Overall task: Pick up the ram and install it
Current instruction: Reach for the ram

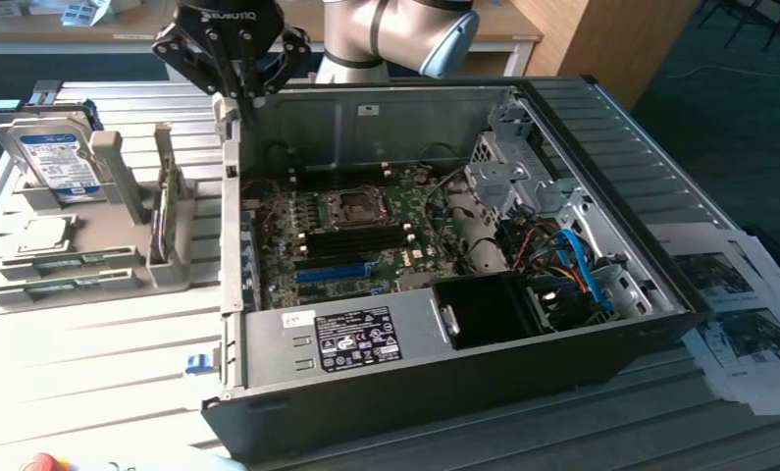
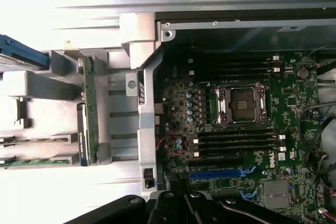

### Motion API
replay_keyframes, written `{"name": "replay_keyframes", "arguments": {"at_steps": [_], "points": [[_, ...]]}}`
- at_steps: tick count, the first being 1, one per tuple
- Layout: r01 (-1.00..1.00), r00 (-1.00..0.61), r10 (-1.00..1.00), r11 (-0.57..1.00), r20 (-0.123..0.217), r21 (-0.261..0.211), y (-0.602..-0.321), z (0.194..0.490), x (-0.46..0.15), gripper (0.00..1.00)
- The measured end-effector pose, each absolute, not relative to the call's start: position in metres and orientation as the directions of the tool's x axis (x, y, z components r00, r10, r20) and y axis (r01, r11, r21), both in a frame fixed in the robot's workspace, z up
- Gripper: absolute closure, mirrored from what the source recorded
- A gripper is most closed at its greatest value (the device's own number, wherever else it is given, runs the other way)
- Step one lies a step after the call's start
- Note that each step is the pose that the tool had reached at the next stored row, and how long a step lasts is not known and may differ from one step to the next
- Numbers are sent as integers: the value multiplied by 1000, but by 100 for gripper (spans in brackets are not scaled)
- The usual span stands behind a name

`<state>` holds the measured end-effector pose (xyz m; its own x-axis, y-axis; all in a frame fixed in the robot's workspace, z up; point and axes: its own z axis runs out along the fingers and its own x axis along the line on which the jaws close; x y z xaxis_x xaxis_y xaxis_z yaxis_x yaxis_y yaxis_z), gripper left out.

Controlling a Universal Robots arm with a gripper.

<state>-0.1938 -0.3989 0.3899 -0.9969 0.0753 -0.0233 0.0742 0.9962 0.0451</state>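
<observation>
The ram [image 1: 166, 211] is a narrow green stick standing on edge in a slot of the grey rack [image 1: 128, 177], at the exterior view's left of the open computer case [image 1: 625, 324]. In the wrist view the ram [image 2: 89, 106] is a thin green strip at the lower left. My gripper [image 1: 239, 93] hangs shut and empty over the case's back corner nearest the rack, well above the ram and apart from it. Its dark fingers [image 2: 184, 205] close the wrist view's edge. The motherboard [image 1: 350, 226] lies in the case, with black memory slots [image 2: 236, 142] beside the processor socket [image 2: 236, 103].
A silver hard drive [image 1: 56, 157] stands in the rack's back. A square processor chip [image 1: 43, 235] and two green ram sticks [image 1: 56, 265] lie in its front. A fan shroud [image 1: 494, 309], cables and a drive cage [image 1: 507, 167] crowd the case's far side. Papers [image 1: 743, 314] lie beyond.
</observation>
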Motion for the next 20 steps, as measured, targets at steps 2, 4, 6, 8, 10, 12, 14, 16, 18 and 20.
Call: {"name": "replay_keyframes", "arguments": {"at_steps": [2,4,6,8,10,12,14,16,18,20], "points": [[74,-997,75,996,-23,45,-399,390,-199,90],[74,-997,75,996,-23,45,-399,389,-204,90],[74,-997,75,996,-23,45,-399,389,-209,90],[74,-997,75,996,-23,45,-399,389,-214,90],[74,-997,75,996,-23,45,-399,389,-218,90],[74,-997,75,996,-23,45,-399,389,-223,90],[74,-997,75,996,-23,45,-399,388,-229,90],[74,-997,75,996,-23,45,-399,388,-235,90],[74,-997,75,996,-23,45,-399,388,-241,90],[74,-997,75,996,-23,45,-399,388,-247,90]]}}
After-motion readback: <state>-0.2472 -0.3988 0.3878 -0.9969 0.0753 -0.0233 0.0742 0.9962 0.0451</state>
